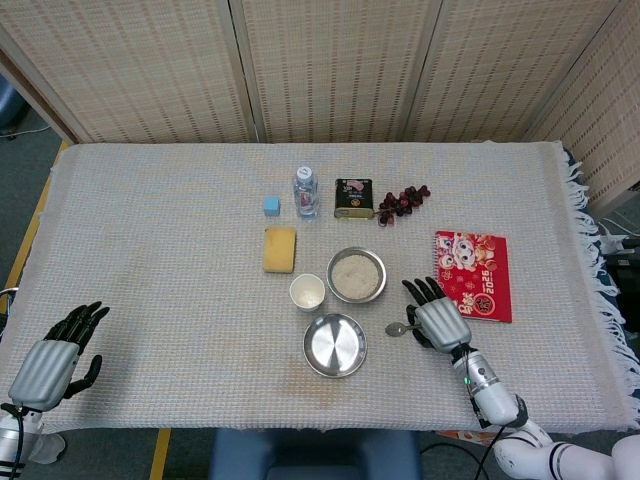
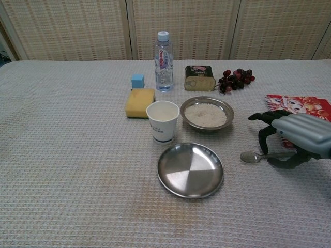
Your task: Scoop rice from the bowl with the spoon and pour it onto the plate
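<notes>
A metal bowl of white rice (image 1: 356,275) (image 2: 207,113) stands mid-table, with an empty metal plate (image 1: 335,345) (image 2: 190,169) in front of it. To the right of the plate a metal spoon (image 1: 398,328) (image 2: 253,157) lies on the cloth, bowl end pointing left. My right hand (image 1: 438,318) (image 2: 297,137) hovers over the spoon's handle with its fingers spread and arched down and the thumb low beside the handle. The handle's far end is hidden under the hand. My left hand (image 1: 55,355) hovers open at the near left edge, holding nothing.
A paper cup (image 1: 307,292) (image 2: 163,121) stands left of the bowl. Behind it are a yellow sponge (image 1: 280,248), a blue cube (image 1: 270,205), a water bottle (image 1: 306,192), a can (image 1: 353,198) and grapes (image 1: 403,200). A red notebook (image 1: 473,273) lies just beyond my right hand.
</notes>
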Action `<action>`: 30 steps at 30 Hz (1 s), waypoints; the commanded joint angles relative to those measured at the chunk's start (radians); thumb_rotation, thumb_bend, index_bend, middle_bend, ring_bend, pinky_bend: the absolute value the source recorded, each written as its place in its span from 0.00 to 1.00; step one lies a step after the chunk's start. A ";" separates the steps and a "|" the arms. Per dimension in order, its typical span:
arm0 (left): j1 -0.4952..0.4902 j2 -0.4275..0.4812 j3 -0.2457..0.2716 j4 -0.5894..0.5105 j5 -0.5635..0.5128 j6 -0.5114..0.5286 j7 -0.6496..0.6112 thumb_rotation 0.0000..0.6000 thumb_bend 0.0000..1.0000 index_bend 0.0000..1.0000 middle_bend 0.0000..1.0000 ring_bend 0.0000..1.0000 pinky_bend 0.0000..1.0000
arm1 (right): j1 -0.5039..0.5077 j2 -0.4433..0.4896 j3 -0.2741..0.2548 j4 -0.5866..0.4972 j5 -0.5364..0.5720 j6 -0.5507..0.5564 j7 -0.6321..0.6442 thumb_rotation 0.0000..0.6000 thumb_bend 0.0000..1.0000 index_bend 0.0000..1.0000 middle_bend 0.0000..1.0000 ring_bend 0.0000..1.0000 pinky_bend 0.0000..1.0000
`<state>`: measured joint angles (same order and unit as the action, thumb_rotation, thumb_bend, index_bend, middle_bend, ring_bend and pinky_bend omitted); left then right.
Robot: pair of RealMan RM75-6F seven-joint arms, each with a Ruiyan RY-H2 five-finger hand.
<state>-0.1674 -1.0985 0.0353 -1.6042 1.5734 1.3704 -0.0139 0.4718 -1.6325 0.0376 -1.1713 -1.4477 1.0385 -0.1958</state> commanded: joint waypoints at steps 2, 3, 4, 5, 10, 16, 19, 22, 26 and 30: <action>0.000 0.000 0.000 0.000 0.000 0.000 -0.001 1.00 0.54 0.00 0.00 0.01 0.19 | 0.000 -0.004 -0.001 0.005 -0.002 0.004 0.002 1.00 0.29 0.59 0.10 0.00 0.00; 0.000 0.000 0.000 0.000 0.000 0.000 -0.001 1.00 0.54 0.00 0.00 0.01 0.19 | 0.000 -0.005 -0.001 0.006 -0.003 0.007 0.004 1.00 0.29 0.60 0.12 0.00 0.00; 0.001 0.000 0.001 0.000 0.001 0.001 -0.001 1.00 0.54 0.00 0.00 0.01 0.19 | 0.000 -0.006 -0.002 0.007 -0.006 0.012 0.006 1.00 0.29 0.61 0.15 0.00 0.00; 0.001 0.000 0.001 0.000 0.001 0.002 -0.002 1.00 0.54 0.00 0.00 0.01 0.19 | -0.001 -0.009 -0.002 0.010 -0.011 0.020 0.008 1.00 0.29 0.62 0.19 0.00 0.00; 0.000 0.002 0.002 -0.001 0.003 0.000 -0.007 1.00 0.54 0.00 0.00 0.01 0.19 | -0.003 -0.017 -0.006 0.026 -0.030 0.048 0.007 1.00 0.30 0.68 0.30 0.00 0.00; 0.001 0.003 0.003 -0.003 0.004 0.002 -0.008 1.00 0.54 0.00 0.00 0.01 0.19 | -0.001 -0.023 -0.004 0.032 -0.032 0.055 -0.009 1.00 0.31 0.72 0.36 0.00 0.00; 0.001 0.004 0.004 -0.004 0.005 0.002 -0.009 1.00 0.54 0.00 0.00 0.01 0.19 | -0.001 -0.029 -0.004 0.037 -0.038 0.066 -0.015 1.00 0.31 0.77 0.40 0.03 0.00; 0.001 0.004 0.005 -0.005 0.004 0.000 -0.007 1.00 0.54 0.00 0.00 0.01 0.19 | -0.001 -0.034 -0.003 0.042 -0.040 0.072 -0.023 1.00 0.31 0.81 0.44 0.05 0.01; 0.000 0.004 0.004 -0.005 0.002 -0.001 -0.006 1.00 0.54 0.00 0.00 0.01 0.19 | -0.004 -0.044 -0.001 0.053 -0.042 0.086 -0.025 1.00 0.31 0.88 0.51 0.11 0.05; 0.000 0.004 0.004 -0.005 0.003 -0.001 -0.006 1.00 0.54 0.00 0.00 0.01 0.19 | -0.004 -0.048 -0.003 0.059 -0.040 0.083 -0.028 1.00 0.31 0.94 0.56 0.15 0.06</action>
<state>-0.1672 -1.0945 0.0397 -1.6094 1.5758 1.3689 -0.0202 0.4677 -1.6803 0.0348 -1.1125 -1.4880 1.1219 -0.2240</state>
